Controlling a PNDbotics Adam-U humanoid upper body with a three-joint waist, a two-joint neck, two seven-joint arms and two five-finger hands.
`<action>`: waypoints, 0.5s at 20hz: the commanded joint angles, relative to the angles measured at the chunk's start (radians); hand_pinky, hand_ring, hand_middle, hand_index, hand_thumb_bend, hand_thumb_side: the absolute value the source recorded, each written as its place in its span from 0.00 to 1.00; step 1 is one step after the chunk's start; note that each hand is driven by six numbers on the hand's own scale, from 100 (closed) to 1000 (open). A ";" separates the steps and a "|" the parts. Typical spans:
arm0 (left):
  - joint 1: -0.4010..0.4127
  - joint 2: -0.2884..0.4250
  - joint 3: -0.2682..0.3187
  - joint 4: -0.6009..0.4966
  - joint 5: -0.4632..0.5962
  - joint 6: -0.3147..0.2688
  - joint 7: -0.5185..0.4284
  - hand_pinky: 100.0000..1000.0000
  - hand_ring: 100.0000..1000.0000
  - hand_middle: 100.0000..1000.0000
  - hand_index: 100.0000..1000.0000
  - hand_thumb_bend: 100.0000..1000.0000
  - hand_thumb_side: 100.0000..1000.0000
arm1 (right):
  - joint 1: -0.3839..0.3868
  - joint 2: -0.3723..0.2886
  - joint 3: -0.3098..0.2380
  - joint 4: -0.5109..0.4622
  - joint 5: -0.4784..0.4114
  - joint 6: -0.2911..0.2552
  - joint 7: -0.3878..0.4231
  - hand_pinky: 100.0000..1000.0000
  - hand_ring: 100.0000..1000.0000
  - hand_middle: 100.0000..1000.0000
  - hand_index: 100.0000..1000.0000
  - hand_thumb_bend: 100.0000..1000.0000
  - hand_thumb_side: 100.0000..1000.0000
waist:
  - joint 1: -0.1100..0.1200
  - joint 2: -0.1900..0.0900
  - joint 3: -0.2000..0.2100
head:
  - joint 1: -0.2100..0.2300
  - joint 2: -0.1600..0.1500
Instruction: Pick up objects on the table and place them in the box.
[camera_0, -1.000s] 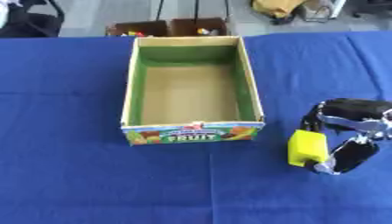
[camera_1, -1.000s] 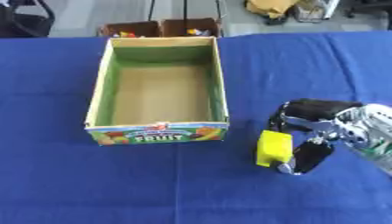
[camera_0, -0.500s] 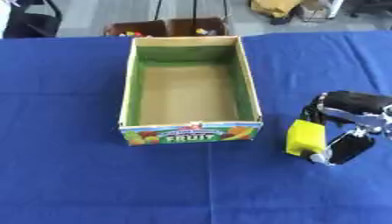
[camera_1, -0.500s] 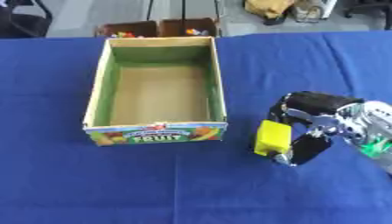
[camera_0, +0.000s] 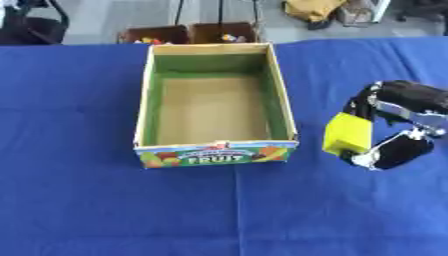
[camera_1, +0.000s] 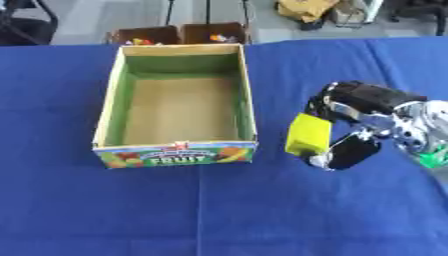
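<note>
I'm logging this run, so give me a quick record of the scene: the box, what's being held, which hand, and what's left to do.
box: open cardboard fruit box on the blue tablecloth, nothing seen inside
held object: yellow block, to the right of the box, outside it
right hand: fingers and thumb curled round the yellow block
left hand: not in view
beyond the table: two small brown bins with small coloured things in them
step left: yellow block not yet in the box
</note>
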 joint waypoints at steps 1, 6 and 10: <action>-0.006 0.016 0.005 -0.019 0.003 0.003 0.000 0.55 0.87 0.85 0.93 0.00 1.00 | -0.040 -0.037 -0.028 -0.021 0.017 -0.001 -0.021 0.36 0.55 0.31 0.45 0.02 0.29 | -0.017 -0.022 -0.001 | -0.003 -0.018; -0.004 0.019 0.001 -0.019 0.004 0.003 -0.003 0.55 0.87 0.85 0.93 0.00 1.00 | -0.135 -0.044 -0.020 -0.012 0.043 0.007 -0.023 0.36 0.55 0.30 0.44 0.00 0.35 | -0.026 -0.028 0.011 | -0.011 -0.026; 0.000 0.021 -0.003 -0.019 0.006 0.004 -0.006 0.55 0.86 0.85 0.93 0.00 1.00 | -0.240 -0.027 0.002 0.038 0.076 0.000 -0.009 0.37 0.55 0.30 0.43 0.00 0.32 | -0.037 -0.034 0.025 | -0.018 -0.029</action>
